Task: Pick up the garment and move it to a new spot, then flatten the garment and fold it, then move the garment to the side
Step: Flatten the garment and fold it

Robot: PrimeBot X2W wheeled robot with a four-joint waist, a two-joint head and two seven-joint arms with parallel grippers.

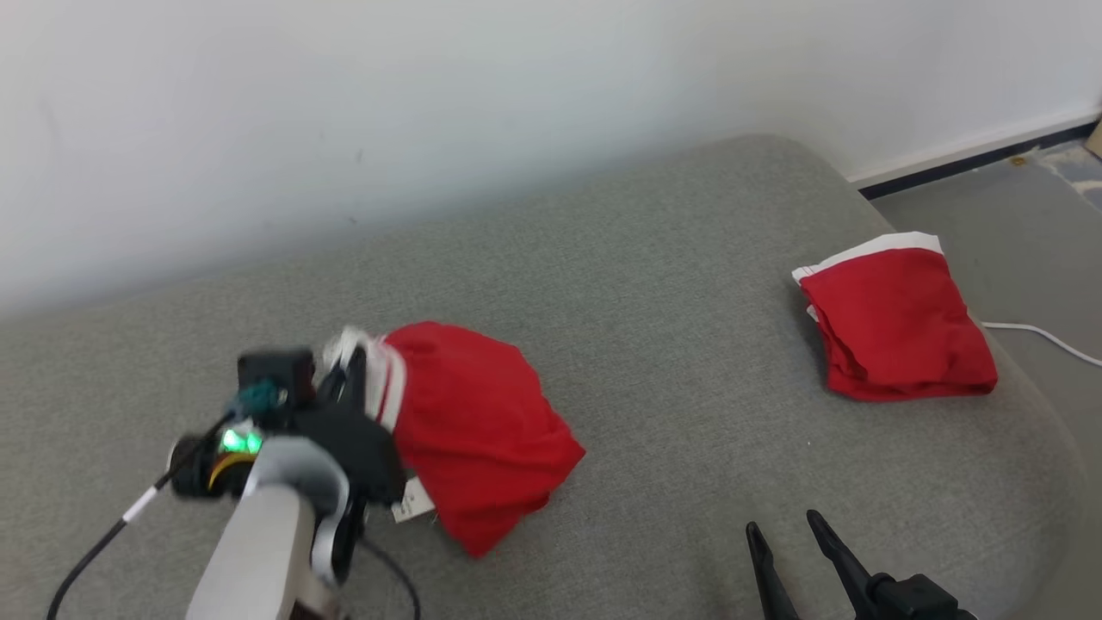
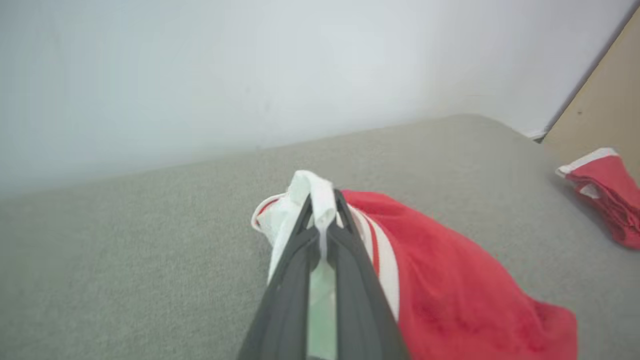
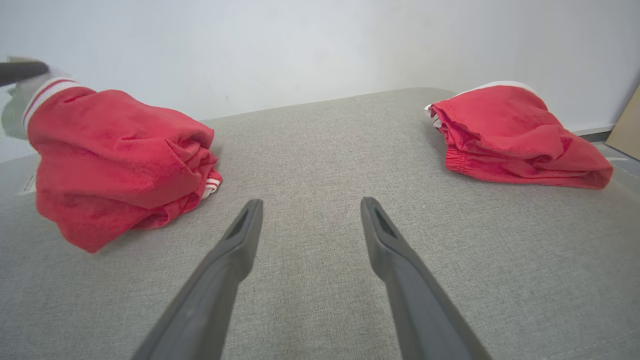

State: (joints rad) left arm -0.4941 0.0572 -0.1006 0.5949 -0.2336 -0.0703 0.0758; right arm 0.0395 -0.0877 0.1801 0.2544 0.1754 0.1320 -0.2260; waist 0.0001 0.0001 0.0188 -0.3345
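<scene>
Here the left pincer [image 2: 323,200] pinches the red garment [image 1: 482,430] at its white hem, the rest bunched just right of it on the grey cushion [image 1: 646,344], while the right pincer [image 3: 311,202] stands spread, well apart.

The left hand [image 2: 323,201] pinches the white edge [image 2: 305,187] of a red garment [image 2: 450,295], its two dark fingers [image 2: 292,265] pressed together with pale cloth caught between them. The garment, marked with white stripes [image 2: 382,255] near the grip, trails down to the right across a grey fabric-covered surface [image 2: 125,260]. A second red garment [image 2: 607,187] with a white border lies well apart at the far right, before a pale wall [image 2: 250,75] and a tan panel [image 2: 607,100].
</scene>
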